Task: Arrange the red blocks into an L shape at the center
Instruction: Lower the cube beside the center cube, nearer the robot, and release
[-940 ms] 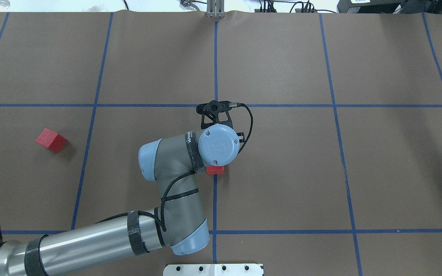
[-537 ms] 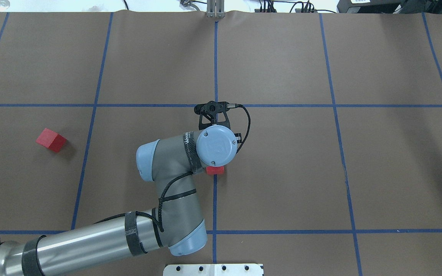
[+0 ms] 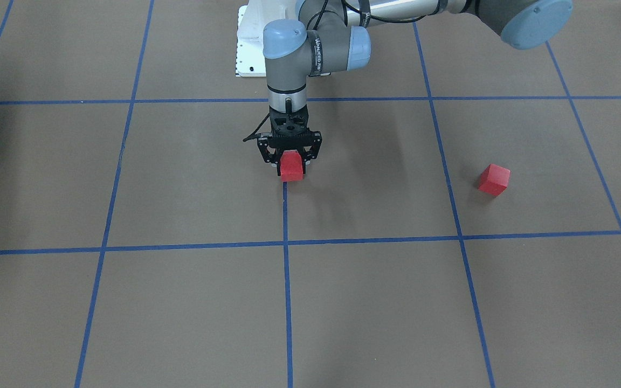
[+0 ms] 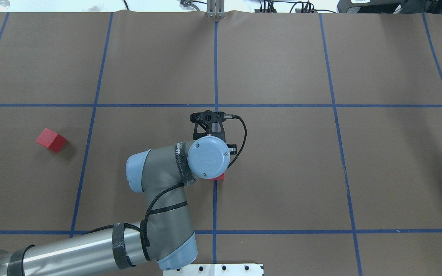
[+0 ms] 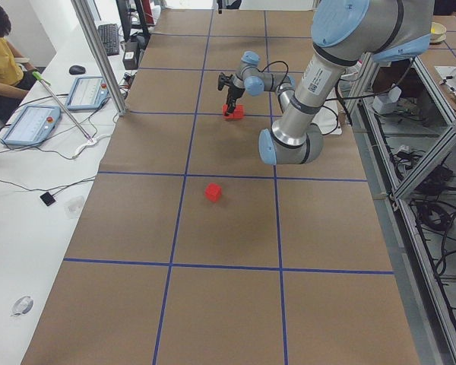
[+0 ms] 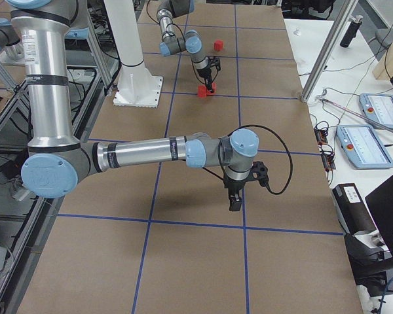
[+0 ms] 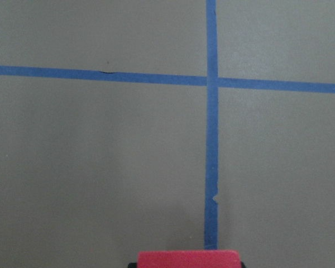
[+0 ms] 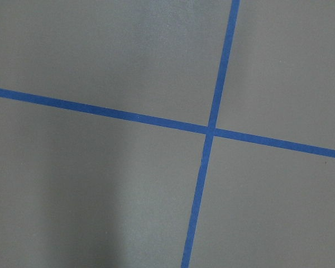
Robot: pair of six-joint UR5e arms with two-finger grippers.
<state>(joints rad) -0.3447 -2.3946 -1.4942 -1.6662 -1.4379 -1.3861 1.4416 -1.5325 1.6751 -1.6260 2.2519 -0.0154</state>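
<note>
Left gripper clamps a block at the blue line; another block lies well apart. Right gripper: opening unclear.

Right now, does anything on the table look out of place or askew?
Yes. One small matte red cube lies off on the robot's left side, turned askew to the blue tape lines. A second red cube sits in the left tool. A third cube sits right against the held one.

Left hand tilted, clamped on red block; right hand vertical, grip unclear.
</note>
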